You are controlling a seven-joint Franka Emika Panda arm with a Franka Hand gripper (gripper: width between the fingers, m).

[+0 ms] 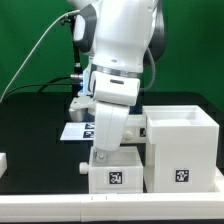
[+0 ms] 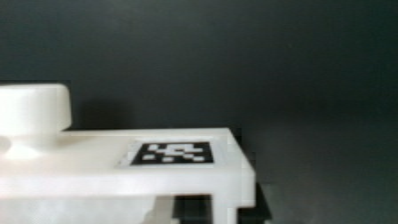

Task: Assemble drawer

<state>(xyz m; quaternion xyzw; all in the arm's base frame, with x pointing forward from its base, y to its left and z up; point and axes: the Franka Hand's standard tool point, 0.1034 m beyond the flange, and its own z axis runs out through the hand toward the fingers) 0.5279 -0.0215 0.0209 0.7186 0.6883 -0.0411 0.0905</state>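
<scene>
Bright, even light in the exterior view; wrist view soft (close parts blurred).

**White drawer part** (image 2: pixel 107 178): fills the field closest to the hand. It has a flat front face and one squared corner, and its edges are soft with blur.
**Knob** (image 2: pixel 32 108): white and rounded, sticking out sideways from the drawer part, off to one side of the hand and partly cut off by the frame.
**Marker tag** (image 2: pixel 175 153): a black-and-white square fixed flat on the front face, near the knob but apart from it.
**Dark surface** (image 2: pixel 294 60): plain and featureless, beyond the drawer part.
</scene>
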